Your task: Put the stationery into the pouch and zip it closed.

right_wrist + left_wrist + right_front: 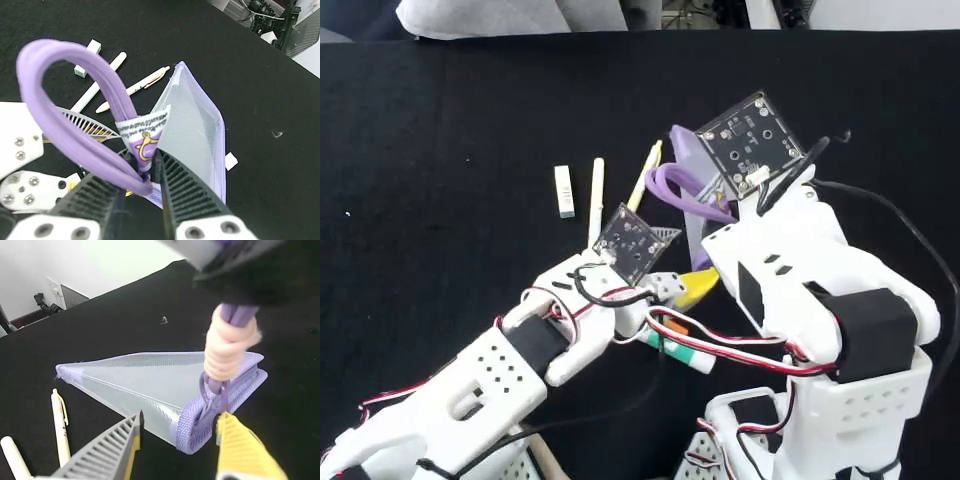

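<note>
Beside the pouch [145, 382], my right gripper [145, 160] clamps its loop [107, 90]; my open left gripper [180, 417] should close squarely on the zip pull [210, 387].

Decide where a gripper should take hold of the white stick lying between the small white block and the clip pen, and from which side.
Grip the white stick mid-length, from straight above, jaws across its thin width. It lies flat on the table, long and narrow, with gaps toward the block and the pen, so there is likely room on both sides.
</note>
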Tool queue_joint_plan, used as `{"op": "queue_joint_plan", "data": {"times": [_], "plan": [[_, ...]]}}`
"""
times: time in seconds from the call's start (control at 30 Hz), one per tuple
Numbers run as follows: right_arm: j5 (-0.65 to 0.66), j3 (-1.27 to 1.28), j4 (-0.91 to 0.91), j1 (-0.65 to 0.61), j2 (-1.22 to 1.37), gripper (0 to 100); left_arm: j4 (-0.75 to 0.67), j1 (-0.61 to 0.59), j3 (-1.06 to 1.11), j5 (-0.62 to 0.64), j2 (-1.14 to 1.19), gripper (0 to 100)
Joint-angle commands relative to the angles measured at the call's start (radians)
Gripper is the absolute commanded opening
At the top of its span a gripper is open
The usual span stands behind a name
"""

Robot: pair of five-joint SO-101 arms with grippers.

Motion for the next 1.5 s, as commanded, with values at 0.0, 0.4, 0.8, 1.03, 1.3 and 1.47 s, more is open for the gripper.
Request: {"op": "queue_joint_plan", "data": {"times": [0.0,0.4,0.8,1.03,1.3,1.47], "plan": [[0.009,-0.047,0.005,0.005,-0.021,1.1,-0.064,-0.012,0.018,-0.011,-0.009,24],[0.009,-0.047,0.005,0.005,-0.021,1.1,-0.149,-0.085,-0.012,-0.025,0.167,23],[0.009,-0.047,0.005,0.005,-0.021,1.1,-0.147,-0.087,0.107,-0.034,-0.043,16],[0.009,-0.047,0.005,0.005,-0.021,1.1,-0.150,-0.073,0.087,-0.101,-0.025,16],[0.009,-0.047,0.005,0.005,-0.021,1.1,-0.147,-0.028,0.042,-0.118,0.077,16],[0.009,-0.047,0.006,0.005,-0.021,1.1,-0.147,-0.031,0.022,-0.117,0.091,16]]}}
